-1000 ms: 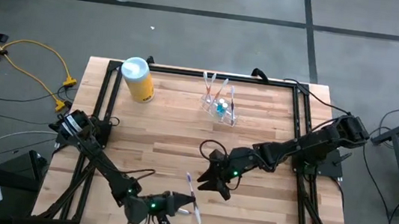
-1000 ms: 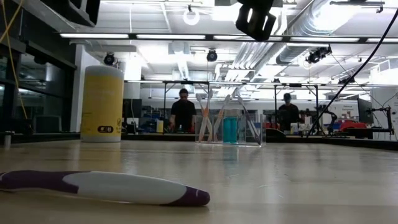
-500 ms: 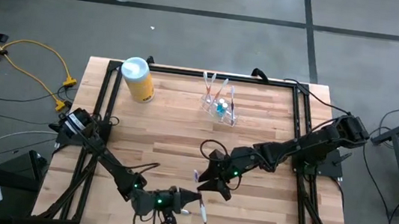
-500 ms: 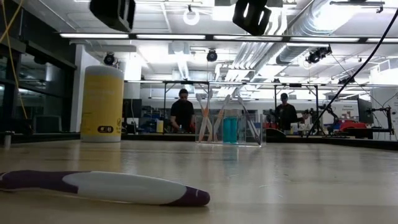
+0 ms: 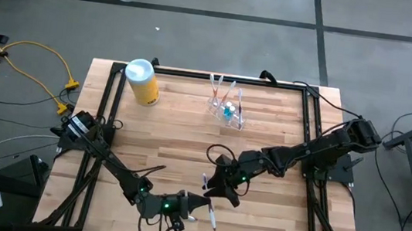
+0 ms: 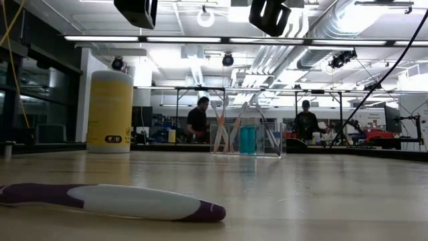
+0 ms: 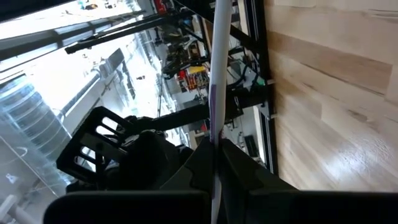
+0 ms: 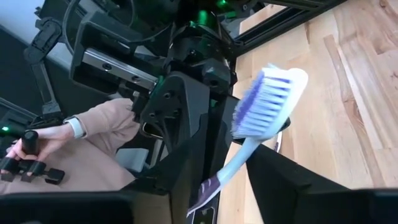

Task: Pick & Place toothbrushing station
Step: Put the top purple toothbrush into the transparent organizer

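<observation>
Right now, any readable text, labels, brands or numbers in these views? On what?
None can be read.
Yellow canister: small dark label marks low on its side, too small to read.
Toothbrushing station: no print visible.
Purple and white toothbrush: no lettering visible.

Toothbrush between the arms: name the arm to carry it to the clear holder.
Right, probably: right claw straddles the toothbrush head, nearer the clear holder than the left claw gripping its handle.
</observation>
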Action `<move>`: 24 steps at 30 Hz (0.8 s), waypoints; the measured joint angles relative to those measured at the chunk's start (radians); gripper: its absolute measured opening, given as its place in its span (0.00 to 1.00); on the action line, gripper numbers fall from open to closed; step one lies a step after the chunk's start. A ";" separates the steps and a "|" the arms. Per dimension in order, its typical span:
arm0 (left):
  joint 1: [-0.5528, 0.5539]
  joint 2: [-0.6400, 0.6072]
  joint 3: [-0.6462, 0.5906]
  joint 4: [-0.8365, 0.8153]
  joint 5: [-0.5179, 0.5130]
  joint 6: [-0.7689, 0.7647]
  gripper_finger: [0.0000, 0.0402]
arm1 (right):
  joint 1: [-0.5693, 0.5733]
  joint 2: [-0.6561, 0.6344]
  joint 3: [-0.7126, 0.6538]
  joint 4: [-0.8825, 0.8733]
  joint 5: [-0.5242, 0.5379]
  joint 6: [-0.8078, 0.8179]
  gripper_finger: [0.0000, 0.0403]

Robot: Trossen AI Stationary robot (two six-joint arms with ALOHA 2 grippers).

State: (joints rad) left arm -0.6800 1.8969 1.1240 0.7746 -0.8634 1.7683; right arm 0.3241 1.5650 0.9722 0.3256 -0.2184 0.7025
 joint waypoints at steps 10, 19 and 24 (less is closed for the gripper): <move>-0.025 0.000 0.001 -0.001 0.005 -0.001 0.01 | 0.000 0.000 0.000 0.008 -0.001 0.000 0.14; -0.037 0.000 0.001 -0.008 0.003 0.016 0.03 | 0.000 0.000 0.000 0.024 -0.001 -0.024 0.02; -0.031 0.000 0.000 -0.008 0.011 0.026 0.01 | 0.000 0.000 0.000 0.027 0.001 -0.024 0.01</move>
State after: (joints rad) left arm -0.7108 1.8973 1.1244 0.7666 -0.8525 1.7948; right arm 0.3244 1.5650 0.9720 0.3525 -0.2174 0.6785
